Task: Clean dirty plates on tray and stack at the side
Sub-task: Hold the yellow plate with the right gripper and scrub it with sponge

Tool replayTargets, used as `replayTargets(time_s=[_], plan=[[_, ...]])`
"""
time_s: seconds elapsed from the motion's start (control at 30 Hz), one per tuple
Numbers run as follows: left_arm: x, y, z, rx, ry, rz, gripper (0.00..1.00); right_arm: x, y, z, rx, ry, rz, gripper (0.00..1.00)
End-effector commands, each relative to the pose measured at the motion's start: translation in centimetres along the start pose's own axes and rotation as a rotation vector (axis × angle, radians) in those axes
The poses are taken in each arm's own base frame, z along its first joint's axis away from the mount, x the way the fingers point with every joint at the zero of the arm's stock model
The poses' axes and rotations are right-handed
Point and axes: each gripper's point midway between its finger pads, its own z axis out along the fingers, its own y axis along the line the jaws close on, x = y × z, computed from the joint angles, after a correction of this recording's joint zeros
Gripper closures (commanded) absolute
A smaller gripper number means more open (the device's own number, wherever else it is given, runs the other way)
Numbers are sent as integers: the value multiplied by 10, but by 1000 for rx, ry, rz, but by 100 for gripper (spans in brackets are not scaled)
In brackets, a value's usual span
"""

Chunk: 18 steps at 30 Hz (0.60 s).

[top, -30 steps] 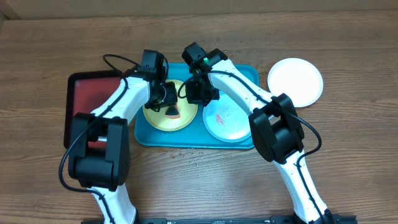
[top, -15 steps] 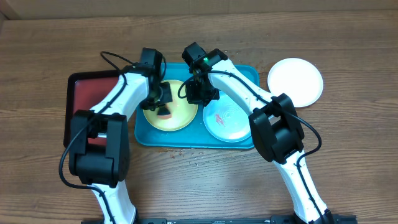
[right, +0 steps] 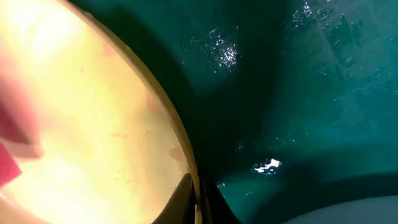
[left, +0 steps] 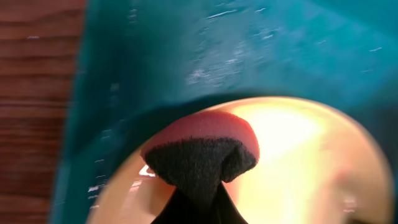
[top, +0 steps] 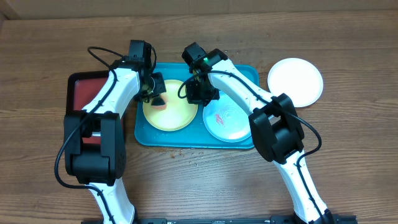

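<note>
Both arms stretch over the tray point(top: 249, 76). The left gripper point(top: 155, 96) clamps a sponge point(left: 205, 140); the right gripper point(top: 200, 94) pinches the yellow-green plate point(top: 171, 118) by its rim.

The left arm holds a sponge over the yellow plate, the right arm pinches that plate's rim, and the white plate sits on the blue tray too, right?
Not quite. The white plate is off the tray; it lies on the table to the tray's right, as the overhead view shows. The rest of what you said holds.

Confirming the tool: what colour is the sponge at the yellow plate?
The sponge is red and black; left wrist view.
</note>
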Motion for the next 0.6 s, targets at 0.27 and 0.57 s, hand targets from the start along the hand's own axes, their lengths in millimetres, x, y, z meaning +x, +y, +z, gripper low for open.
replayTargets(time_s=[0.27,0.57], plan=[[42,-35,41,130,176,-25,96,6,-15,18,67,24,12,96],[41,37,35,-205,159,28,96,7,-16,18,69,27,13,96]])
